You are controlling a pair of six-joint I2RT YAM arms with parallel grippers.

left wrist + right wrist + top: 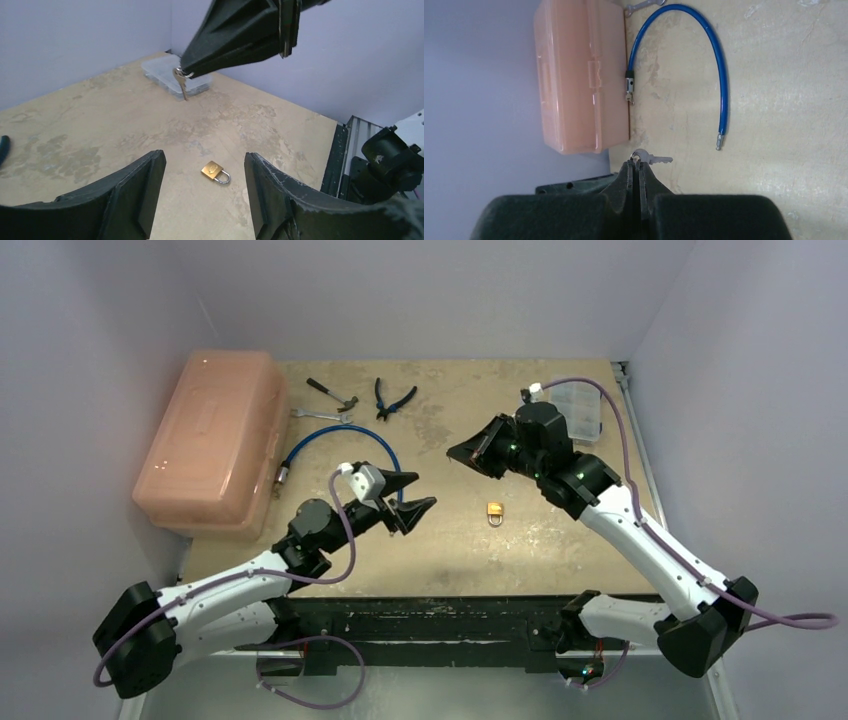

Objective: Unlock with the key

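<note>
R gripper [639, 161]: clenched on key [651, 159], key in air, beyond and left of padlock [495, 512] | L gripper [425, 490]: spread, empty, just left of padlock | progress: key in grasp; padlock lies loose, key not inserted, unlocking left.

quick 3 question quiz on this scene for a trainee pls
1. True or false: the padlock is clamped in the left gripper.
2. Which gripper holds the key? A) left B) right C) neither
3. Fill in: the padlock lies on the ____.

Key: 1) False: the left gripper is open, with nothing in it. 2) B: the right gripper is shut on the key. 3) table.
</note>
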